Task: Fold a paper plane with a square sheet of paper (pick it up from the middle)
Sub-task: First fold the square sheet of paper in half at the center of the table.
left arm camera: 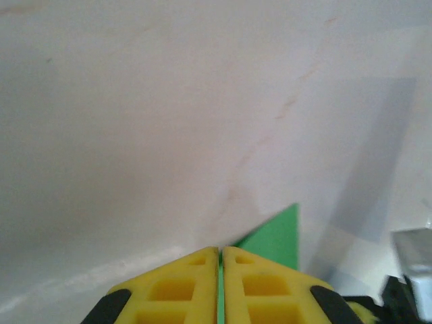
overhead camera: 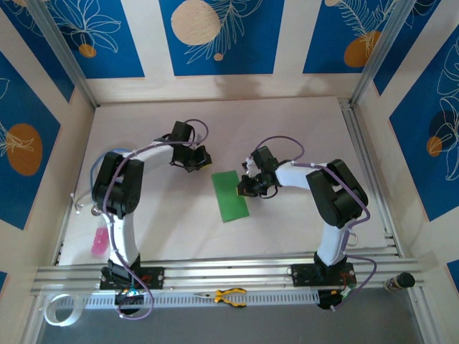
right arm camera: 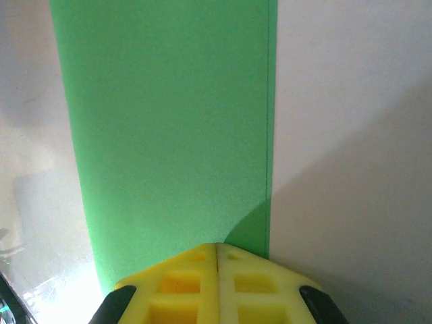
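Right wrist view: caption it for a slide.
Shut yellow right gripper presses near the right edge of a folded bright green paper sheet.

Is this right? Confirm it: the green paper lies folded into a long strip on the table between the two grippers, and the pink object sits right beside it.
Not quite. In the top external view the pink object lies far from the green paper, near the left arm's base. The rest holds: the strip lies between the left gripper and right gripper.

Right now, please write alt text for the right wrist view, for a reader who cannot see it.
A folded strip of green paper lies on a white table, running away from the camera. The right gripper's yellow fingers, shut together, rest on it by its right edge.
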Motion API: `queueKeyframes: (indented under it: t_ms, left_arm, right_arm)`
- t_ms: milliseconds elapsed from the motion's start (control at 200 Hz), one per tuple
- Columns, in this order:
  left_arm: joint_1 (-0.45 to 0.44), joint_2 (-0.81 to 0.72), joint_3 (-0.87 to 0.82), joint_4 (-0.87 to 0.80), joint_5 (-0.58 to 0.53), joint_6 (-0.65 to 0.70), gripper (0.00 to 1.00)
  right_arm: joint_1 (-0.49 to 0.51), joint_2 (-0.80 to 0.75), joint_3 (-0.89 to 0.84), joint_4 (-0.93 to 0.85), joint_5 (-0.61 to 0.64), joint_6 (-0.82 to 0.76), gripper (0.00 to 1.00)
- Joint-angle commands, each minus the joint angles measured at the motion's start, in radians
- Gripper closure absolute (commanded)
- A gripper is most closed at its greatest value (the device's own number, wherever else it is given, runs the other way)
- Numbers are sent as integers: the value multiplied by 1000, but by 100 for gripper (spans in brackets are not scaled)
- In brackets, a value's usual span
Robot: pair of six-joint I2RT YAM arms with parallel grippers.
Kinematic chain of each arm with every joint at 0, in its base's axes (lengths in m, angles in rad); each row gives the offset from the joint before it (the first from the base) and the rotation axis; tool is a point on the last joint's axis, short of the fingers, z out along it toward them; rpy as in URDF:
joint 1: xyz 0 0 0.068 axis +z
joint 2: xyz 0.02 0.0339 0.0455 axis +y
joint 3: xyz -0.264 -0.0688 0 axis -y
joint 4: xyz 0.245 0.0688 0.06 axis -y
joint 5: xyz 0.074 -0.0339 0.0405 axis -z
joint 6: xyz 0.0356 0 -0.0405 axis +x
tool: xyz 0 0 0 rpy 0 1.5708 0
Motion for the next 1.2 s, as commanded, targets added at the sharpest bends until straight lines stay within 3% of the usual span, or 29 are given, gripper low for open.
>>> queueKeyframes:
  t_ms: [0, 145, 420, 810, 1196]
  left_arm:
    - [-18, -103, -48, 45, 55, -14, 89]
    - [-72, -135, -142, 122, 138, -37, 90]
    - [-150, -114, -274, 222, 196, -34, 90]
    - [-149, -67, -346, 204, 17, 46, 91]
    - [-109, -98, -354, 243, 30, -14, 90]
  right_arm:
    - [-7, 80, -67, -132, 158, -1, 100]
    - [-8, 79, -68, -131, 157, 0, 100]
    - [-9, 79, -70, -132, 159, 4, 100]
    - [-9, 79, -70, -134, 160, 5, 100]
    - [-11, 79, -71, -132, 161, 5, 100]
